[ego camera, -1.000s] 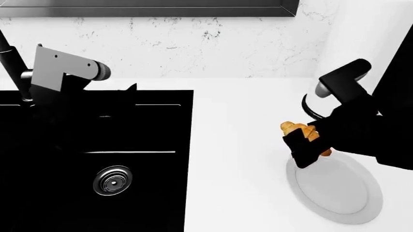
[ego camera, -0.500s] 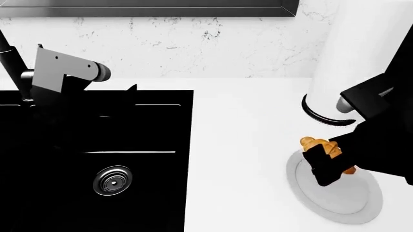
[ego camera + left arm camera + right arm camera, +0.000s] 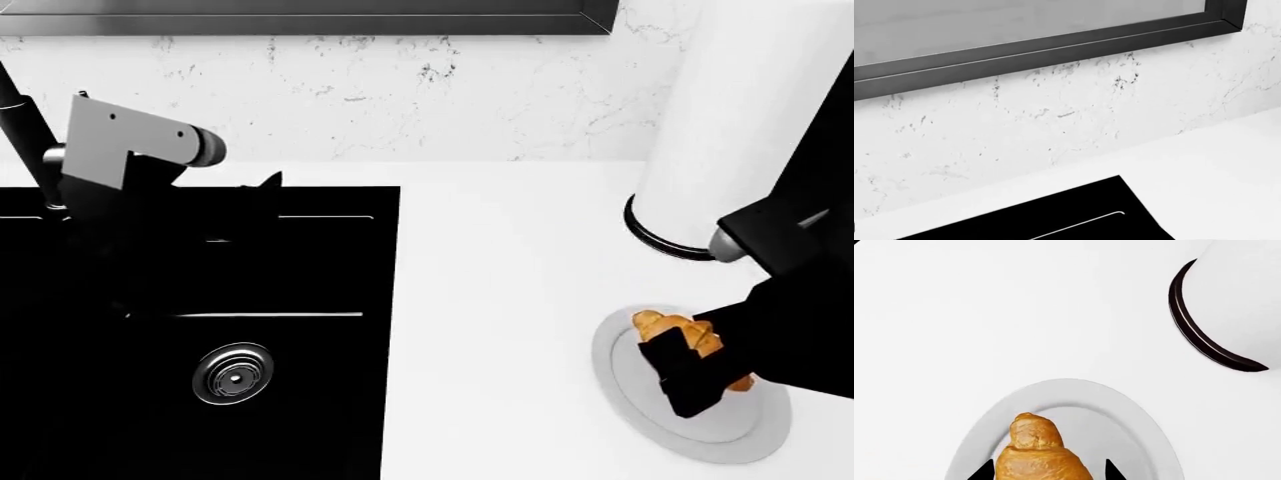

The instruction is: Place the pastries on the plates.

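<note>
— Where is the ridged golden-brown croissant (image 3: 683, 340) at this moment?

— Over the larger plain light-grey round plate (image 3: 751, 432), near the right edge of the white countertop (image 3: 514, 300). One pointed end reaches across the plate's shallow well; the middle is clamped between the black fingers of the right gripper (image 3: 691, 368). The right wrist view shows the croissant (image 3: 1035, 452) with a dark fingertip (image 3: 982, 472) on each side of it, above the plate (image 3: 1134, 425).

— Does it rest on the plate?

— I cannot tell whether its underside touches; nothing else lies in the plate.

— What stands near?

— A tall white cylinder with a black ring at its base (image 3: 721, 150), just behind the plate. The black sink (image 3: 294, 300), with its round metal drain (image 3: 232, 373), is well apart at the left.

— And the left gripper?

— The grey-and-black left arm (image 3: 127, 150) hangs over the sink's rear edge, but its fingers merge with the dark basin; whether they stand apart or together I cannot tell. Its wrist camera shows the veined marble backsplash (image 3: 1074, 120), a dark frame (image 3: 1047, 52), the white countertop and a corner of the sink.
</note>
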